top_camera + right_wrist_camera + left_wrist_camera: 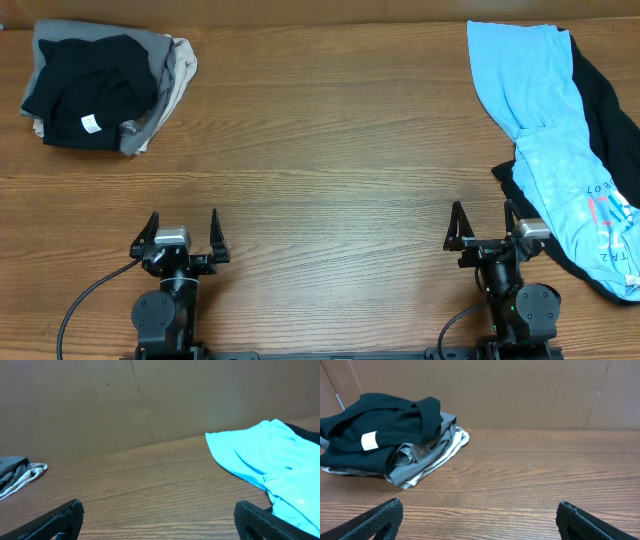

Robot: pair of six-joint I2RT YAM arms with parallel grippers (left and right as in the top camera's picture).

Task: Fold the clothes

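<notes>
A folded stack of clothes sits at the far left: a black garment with a white label (88, 85) on top of grey (150, 45) and beige (183, 62) ones. It also shows in the left wrist view (380, 425). At the right lies an unfolded light blue garment (540, 110) over a black one (610, 110); the blue one shows in the right wrist view (260, 455). My left gripper (182, 232) is open and empty at the near left. My right gripper (483, 225) is open and empty, just left of the blue garment.
The wooden table (330, 150) runs under everything. A brown cardboard wall (520, 390) stands behind it. A cable (85, 300) trails from the left gripper.
</notes>
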